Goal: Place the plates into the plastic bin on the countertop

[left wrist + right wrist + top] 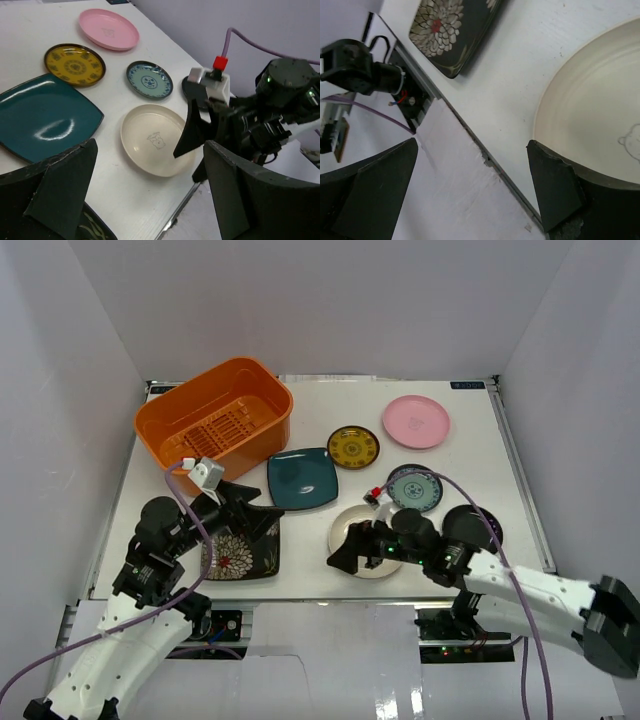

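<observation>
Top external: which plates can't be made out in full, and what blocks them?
- Glossy black plate: partly hidden by the right arm and its cable.
- Black floral plate: far edge covered by the left gripper.
- Cream plate: partly hidden by the right gripper.

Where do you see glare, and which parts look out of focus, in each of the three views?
Left wrist view: a white glare streak on the teal square plate; the left fingers, close to the lens, look soft. Right wrist view: the right fingers are dark and blurred, the cream plate sharper. Top external view: even, soft light.
</observation>
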Robot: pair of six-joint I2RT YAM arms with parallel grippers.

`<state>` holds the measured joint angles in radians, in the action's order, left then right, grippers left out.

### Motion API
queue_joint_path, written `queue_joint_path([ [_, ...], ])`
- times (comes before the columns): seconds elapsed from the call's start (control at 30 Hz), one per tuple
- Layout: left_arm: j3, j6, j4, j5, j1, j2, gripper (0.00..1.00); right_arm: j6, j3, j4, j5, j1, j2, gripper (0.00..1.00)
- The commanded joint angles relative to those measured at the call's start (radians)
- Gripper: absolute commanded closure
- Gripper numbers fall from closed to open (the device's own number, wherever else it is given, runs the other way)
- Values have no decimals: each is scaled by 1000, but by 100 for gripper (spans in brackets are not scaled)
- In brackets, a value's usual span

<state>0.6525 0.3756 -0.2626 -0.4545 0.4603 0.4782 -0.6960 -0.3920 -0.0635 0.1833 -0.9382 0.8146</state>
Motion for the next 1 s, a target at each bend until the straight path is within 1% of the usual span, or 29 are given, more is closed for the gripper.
queue_joint_path([
  [0.0,29,-27,-26,129,1,5,2,1,-88,-171,-254,-129,185,4],
  [0.03,27,-32,-30,143,1,-1,2,-14,-90,-243,-263,-143,225,5],
  [0.07,26,-40,-38,175,1,-12,2,-48,-82,-289,-274,-158,300,7],
  [0.1,21,-46,-49,197,1,-22,2,-66,-81,-330,-274,-163,335,11],
  [0.13,13,-47,-49,221,1,-32,2,-80,-85,-398,-274,-168,378,12],
  [0.17,6,-46,-52,238,1,-42,2,-91,-94,-421,-275,-175,462,13],
  [0.23,9,-44,-55,260,0,-62,2,-129,-140,-447,-284,-200,543,15],
  [0.27,6,-41,-53,267,0,-69,2,-144,-149,-505,-288,-209,619,15],
  [0.33,6,-37,-55,293,0,-76,2,-216,-153,-596,-269,-217,691,18],
  [0.37,6,-34,-56,300,-2,-78,2,-243,-150,-687,-257,-223,760,20],
  [0.4,6,-29,-56,306,-2,-81,2,-297,-150,-723,-252,-225,791,20],
  [0.47,6,-23,-58,335,-2,-81,2,-345,-151,-812,-243,-237,883,21],
  [0.57,6,-6,-64,344,0,-87,2,-401,-185,-864,-231,-251,995,22],
  [0.63,4,0,-61,355,-2,-98,2,-443,-214,-904,-216,-254,1067,25],
  [0.67,4,-1,-61,365,-2,-96,2,-457,-226,-938,-203,-254,1089,28],
  [0.73,7,2,-66,378,-2,-96,2,-468,-280,-941,-197,-257,1142,31],
  [0.83,7,3,-64,385,-2,-115,2,-464,-355,-863,-226,-258,1185,40],
  [0.93,16,17,-75,437,-2,-113,2,-464,-380,-832,-271,-257,1199,58],
  [0.97,18,29,-81,477,-2,-118,2,-462,-371,-835,-281,-258,1195,80],
])
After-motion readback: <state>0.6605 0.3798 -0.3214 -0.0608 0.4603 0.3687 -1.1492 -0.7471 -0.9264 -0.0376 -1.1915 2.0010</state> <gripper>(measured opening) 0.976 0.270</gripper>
